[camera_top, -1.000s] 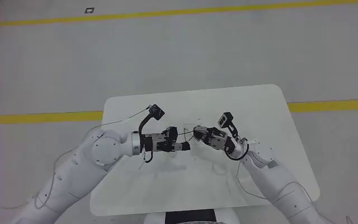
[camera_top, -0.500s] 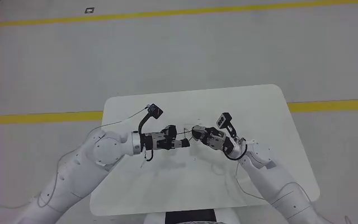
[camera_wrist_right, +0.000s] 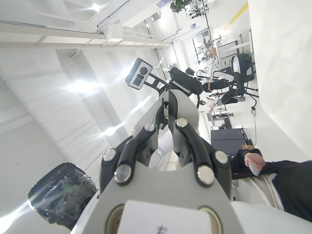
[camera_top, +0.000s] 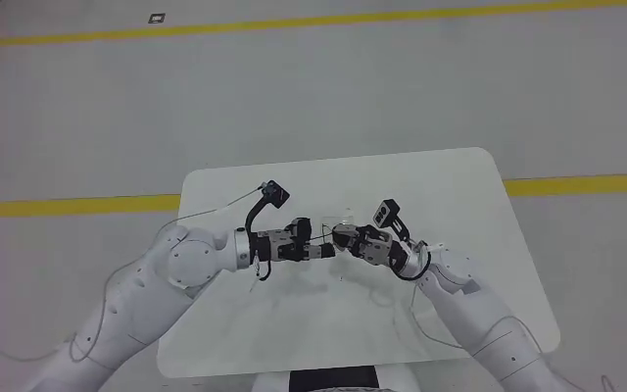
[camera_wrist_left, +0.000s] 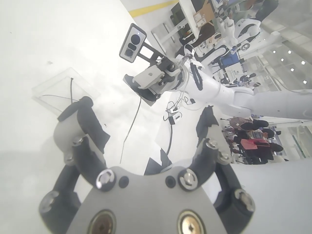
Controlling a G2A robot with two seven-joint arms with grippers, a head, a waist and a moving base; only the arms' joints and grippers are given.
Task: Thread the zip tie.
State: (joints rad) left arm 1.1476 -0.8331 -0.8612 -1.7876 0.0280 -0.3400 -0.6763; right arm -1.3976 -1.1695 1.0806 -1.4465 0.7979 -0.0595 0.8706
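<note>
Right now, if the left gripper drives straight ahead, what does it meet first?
Likely the zip tie hanging from the right gripper, then that gripper itself; depth is unclear.

The right tool [camera_top: 339,235], with the zip tie [camera_wrist_left: 131,125] pinched in it, has slid sideways toward the left tool [camera_top: 327,252]. The left arm has pushed a little further across the tabletop [camera_top: 470,196] to meet it, so the two tips now sit just beside each other.
</note>
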